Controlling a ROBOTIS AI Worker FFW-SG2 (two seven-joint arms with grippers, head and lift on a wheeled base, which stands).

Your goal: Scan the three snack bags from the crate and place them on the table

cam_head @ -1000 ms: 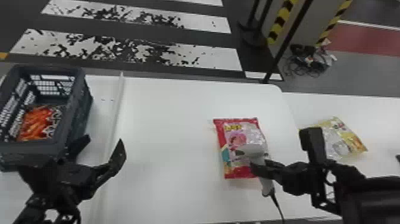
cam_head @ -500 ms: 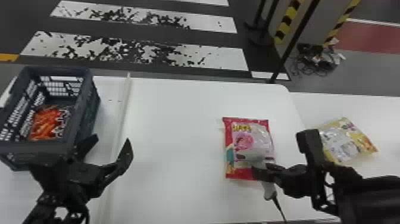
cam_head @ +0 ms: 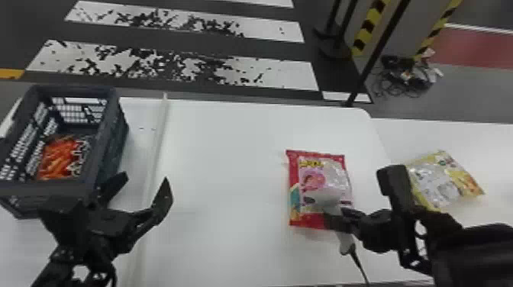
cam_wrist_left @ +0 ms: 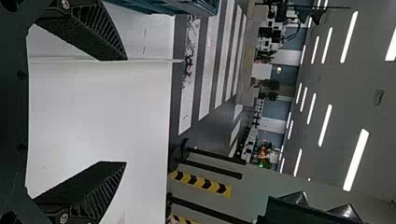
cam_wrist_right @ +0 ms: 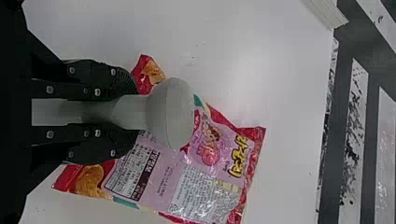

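Head view, far left: found crate (cam_head: 116, 145) on table (cam_head: 213, 152), orange snack bag (cam_head: 57, 158) inside. Next, near crate, noted left gripper (cam_head: 145, 179) spread and empty. Farther right, found red snack bag (cam_head: 313, 183) flat on table, with scanner (cam_head: 346, 242) over it, clenched in right gripper (cam_head: 337, 218). Far right, found yellow snack bag (cam_head: 444, 183) on white surface.

Crate (cam_head: 114, 143) at left on the table (cam_head: 225, 152), apparently holding one snack bag (cam_head: 57, 160); second bag (cam_head: 296, 164) to its right, beneath the scanner (cam_wrist_right: 173, 112); third bag (cam_head: 439, 183) farther right.
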